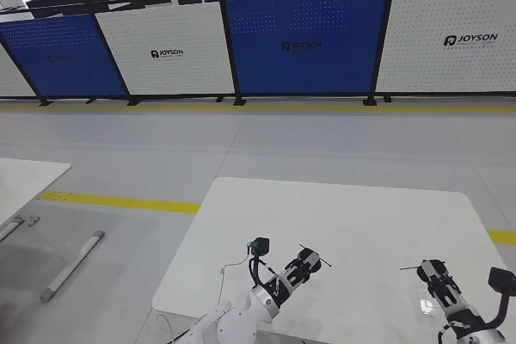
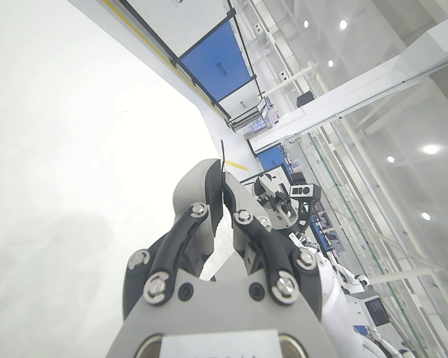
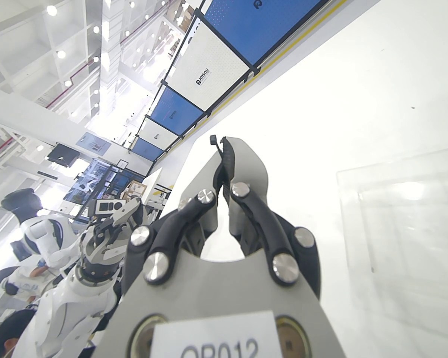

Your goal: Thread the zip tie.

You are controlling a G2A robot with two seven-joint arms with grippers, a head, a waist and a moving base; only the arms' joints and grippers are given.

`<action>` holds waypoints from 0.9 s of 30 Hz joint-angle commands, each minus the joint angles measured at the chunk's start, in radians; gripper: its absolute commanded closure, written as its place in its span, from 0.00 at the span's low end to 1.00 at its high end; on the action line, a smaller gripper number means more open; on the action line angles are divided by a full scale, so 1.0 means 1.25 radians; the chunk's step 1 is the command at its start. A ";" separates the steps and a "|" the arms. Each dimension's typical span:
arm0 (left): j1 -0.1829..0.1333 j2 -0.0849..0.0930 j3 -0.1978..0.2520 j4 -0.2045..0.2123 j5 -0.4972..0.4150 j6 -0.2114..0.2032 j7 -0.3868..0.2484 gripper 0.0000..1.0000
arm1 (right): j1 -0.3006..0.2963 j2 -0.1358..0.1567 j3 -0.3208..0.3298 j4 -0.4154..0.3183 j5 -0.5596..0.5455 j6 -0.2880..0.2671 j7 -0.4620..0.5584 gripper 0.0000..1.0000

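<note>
My left gripper [image 1: 308, 256] hovers over the near part of the white table [image 1: 344, 215], shut on a black zip tie [image 1: 324, 260]. In the left wrist view a thin tail of that tie [image 2: 222, 152] sticks out past the closed gripper [image 2: 223, 173]. My right gripper [image 1: 427, 268] hangs to the right of it, well apart, shut on another black zip tie piece [image 1: 408, 268] that points toward the left gripper. Seen from the right wrist, the tie's square head [image 3: 213, 139] pokes out beside the gripper [image 3: 221, 150].
A clear plastic sheet [image 3: 403, 217] lies flat on the table by my right gripper. A second white table [image 1: 17, 185] stands off to the left across the floor. Blue and white fence panels [image 1: 301, 47] line the far side.
</note>
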State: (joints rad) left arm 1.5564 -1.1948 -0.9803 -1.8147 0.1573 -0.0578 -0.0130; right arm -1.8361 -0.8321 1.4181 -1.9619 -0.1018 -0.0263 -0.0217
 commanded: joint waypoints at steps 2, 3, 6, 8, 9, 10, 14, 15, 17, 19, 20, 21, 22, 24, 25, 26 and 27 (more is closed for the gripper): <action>0.000 0.000 0.000 0.000 0.000 0.000 0.000 1.00 | 0.000 0.000 0.000 0.000 0.000 0.000 0.000 1.00; 0.000 0.000 0.000 0.000 0.000 0.000 0.000 1.00 | 0.000 0.000 0.000 0.000 0.000 0.000 0.000 1.00; 0.000 0.000 0.000 0.000 0.000 0.000 0.000 1.00 | 0.003 -0.005 -0.004 -0.014 0.000 -0.027 -0.010 1.00; 0.000 0.000 0.000 0.000 0.000 0.000 0.000 1.00 | -0.003 -0.010 -0.008 -0.018 0.020 -0.065 -0.024 1.00; 0.000 0.000 0.000 0.000 0.000 0.000 0.000 1.00 | -0.005 -0.013 -0.013 -0.021 0.022 -0.082 -0.042 1.00; 0.000 0.000 0.000 0.000 0.000 0.000 0.000 1.00 | -0.008 -0.016 -0.025 -0.025 0.020 -0.091 -0.049 1.00; 0.000 0.000 0.000 0.000 0.000 0.000 0.000 1.00 | 0.025 -0.034 -0.107 -0.010 -0.027 -0.080 -0.094 1.00; 0.000 0.000 0.000 0.000 0.000 0.000 0.000 1.00 | 0.039 -0.040 -0.129 0.001 -0.033 -0.075 -0.111 1.00; 0.000 0.000 0.000 0.000 0.000 0.000 0.000 1.00 | 0.074 -0.055 -0.184 0.037 -0.052 -0.059 -0.152 1.00; 0.000 0.000 0.000 0.000 0.000 0.000 0.000 1.00 | 0.074 -0.055 -0.184 0.037 -0.052 -0.059 -0.152 1.00; 0.000 0.000 0.000 0.000 0.000 0.000 0.000 1.00 | 0.074 -0.055 -0.184 0.037 -0.052 -0.059 -0.152 1.00; 0.000 0.000 0.000 0.000 0.000 0.000 0.000 1.00 | 0.074 -0.055 -0.184 0.037 -0.052 -0.059 -0.152 1.00; 0.000 0.000 0.000 0.000 0.000 0.000 0.000 1.00 | 0.074 -0.055 -0.184 0.037 -0.052 -0.059 -0.152 1.00; 0.000 0.000 0.000 0.000 0.000 0.000 0.000 1.00 | 0.074 -0.055 -0.184 0.037 -0.052 -0.059 -0.152 1.00; 0.000 0.000 0.000 0.000 0.000 0.000 0.000 1.00 | 0.074 -0.055 -0.184 0.037 -0.052 -0.059 -0.152 1.00; -0.001 0.000 -0.002 0.001 0.002 0.001 0.004 1.00 | 0.074 -0.055 -0.184 0.037 -0.052 -0.059 -0.152 1.00; -0.007 -0.001 -0.008 0.003 0.021 0.012 0.034 1.00 | 0.074 -0.055 -0.184 0.037 -0.052 -0.059 -0.152 1.00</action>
State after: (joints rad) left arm 1.5538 -1.1951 -0.9836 -1.8137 0.1623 -0.0543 -0.0074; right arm -1.7434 -0.9004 1.1882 -1.9163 -0.1673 -0.1006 -0.2118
